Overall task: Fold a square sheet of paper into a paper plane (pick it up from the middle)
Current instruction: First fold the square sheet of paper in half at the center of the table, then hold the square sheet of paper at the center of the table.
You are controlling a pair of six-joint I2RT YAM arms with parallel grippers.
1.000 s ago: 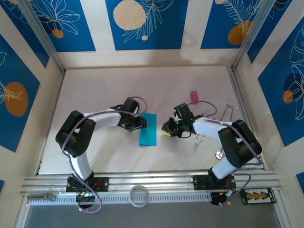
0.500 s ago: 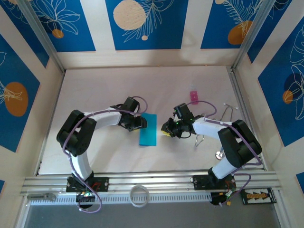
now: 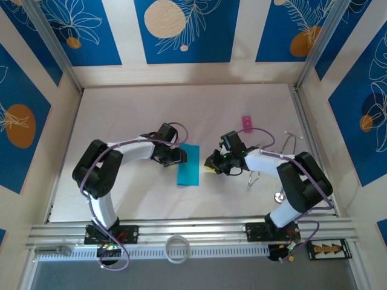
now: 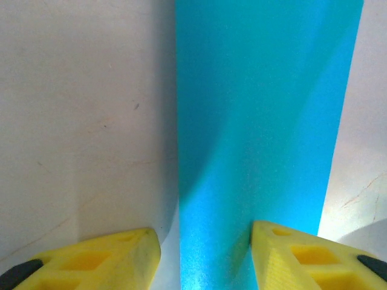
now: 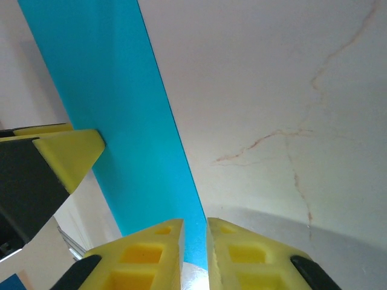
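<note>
On the pale worktop (image 3: pixel 133 115), the left end effector (image 3: pixel 179 157) sits low at the left long edge of the thin cyan-blue sheet of paper (image 3: pixel 188 165). The sheet lies flat near the middle, folded into a narrow rectangle. In the left wrist view the yellow fingers (image 4: pixel 97 257) stand moderately apart with nothing pinched. One is over bare worktop and the other over the paper, so the left long edge runs up between them. That placement looks meant to pin or steady the sheet while the other side is worked.

The right end effector (image 3: pixel 211 164) comes in from the opposite side. Its jaws are narrowed to a thin slit, and the sheet's right edge lines up with that slit in the right wrist view. The edge is not yet pinched. Lifting that edge for the next fold seems the likely purpose.

Further right and back, a small pink object (image 3: pixel 247 124) lies well apart from the paper. The walls with dark blue leaf-patterned panels (image 3: pixel 181 30) box in the worktop and everything on it.
</note>
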